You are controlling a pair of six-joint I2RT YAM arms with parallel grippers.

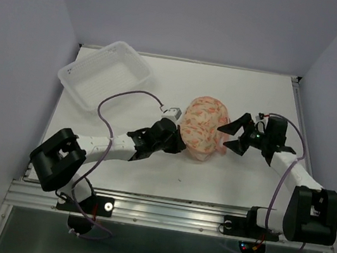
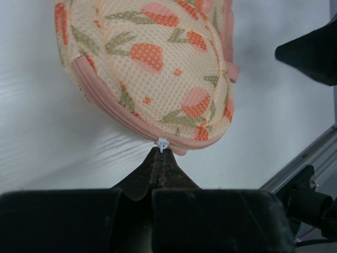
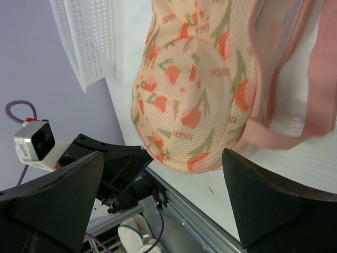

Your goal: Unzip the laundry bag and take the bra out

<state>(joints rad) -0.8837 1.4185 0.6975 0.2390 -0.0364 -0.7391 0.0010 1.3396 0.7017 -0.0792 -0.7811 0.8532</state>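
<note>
Laundry bag (image 1: pixel 203 129) mid-counter, between two tools.

The laundry bag lies on the counter (image 1: pixel 211 178) near its middle. The left tool (image 1: pixel 180 144) sits at the bag's near-left edge, its tips pinched together on the zip pull (image 2: pixel 161 142) at the bag's rim. The right tool (image 1: pixel 230 136) is just beside the bag's right side, one finger toward the back and one toward the front. A perforated basket (image 1: pixel 104 76) stands at the counter's far-left corner, behind the left arm and well apart from the bag.

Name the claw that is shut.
The left claw, pinched shut on the small white zip pull of the peach floral mesh laundry bag; the right claw stands wide open.
</note>
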